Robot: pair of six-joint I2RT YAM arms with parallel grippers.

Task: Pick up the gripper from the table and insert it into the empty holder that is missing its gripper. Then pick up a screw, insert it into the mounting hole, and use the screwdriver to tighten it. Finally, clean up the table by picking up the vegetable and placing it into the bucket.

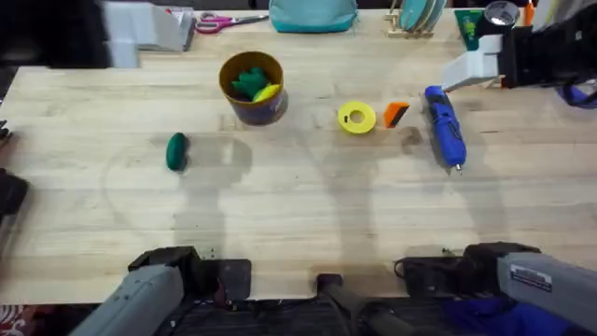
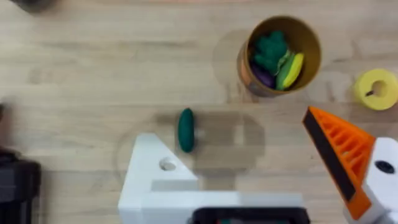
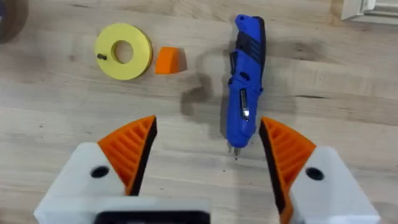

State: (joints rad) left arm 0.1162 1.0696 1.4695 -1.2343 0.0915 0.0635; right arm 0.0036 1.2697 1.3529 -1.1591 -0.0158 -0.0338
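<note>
You have a flat yellow ring (image 1: 356,118) lying on the wooden table (image 1: 298,215), with a small dark screw (image 3: 101,56) resting on its face. At the far edge, pink-handled scissors (image 1: 219,21) lie beside a teal bag (image 1: 312,14), and farther right a wooden rack holds teal plates (image 1: 417,14).

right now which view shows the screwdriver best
The right wrist view: the screwdriver lies whole and near, tip visible, between the right gripper's open fingers. Overhead shows it smaller, beside the orange wedge.
</note>
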